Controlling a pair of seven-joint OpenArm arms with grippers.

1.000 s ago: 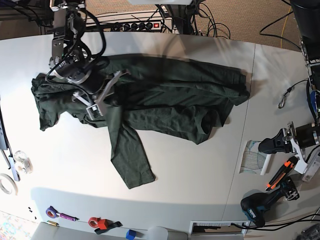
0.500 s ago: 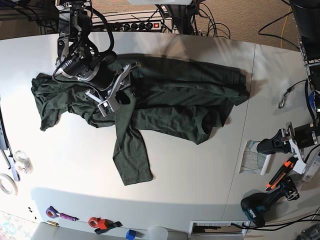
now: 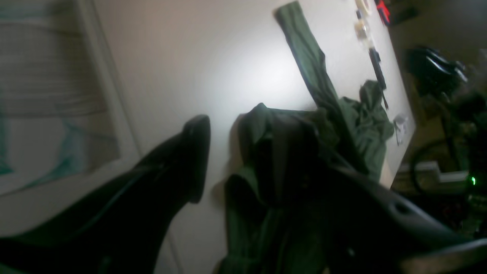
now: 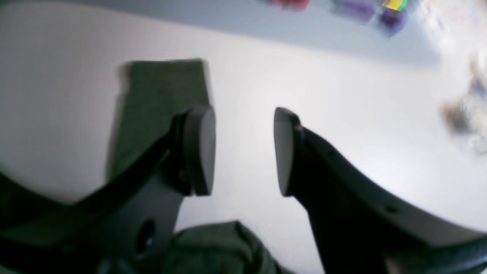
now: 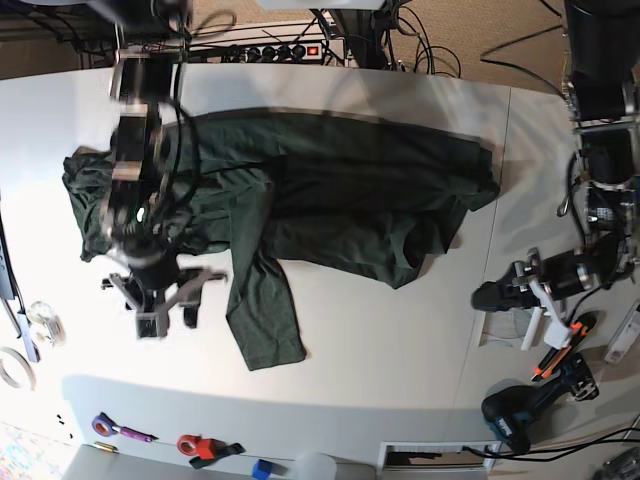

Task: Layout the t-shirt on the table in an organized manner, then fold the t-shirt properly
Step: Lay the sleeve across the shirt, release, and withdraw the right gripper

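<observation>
While the t-shirt (image 5: 350,195) sprawls crumpled across mid-table, its long sleeve (image 5: 262,320) runs out from the body just beside the right gripper (image 4: 243,152), jaws parted, empty (nearer arm); the left gripper (image 5: 495,297), apparently parted, waits beyond the far hem.

Base cam: overhead, far, whole table (image 5: 380,340). Wrist cams: close, low-angle. All three share the t-shirt (image 5: 350,190), 11 o'clock in base.
</observation>
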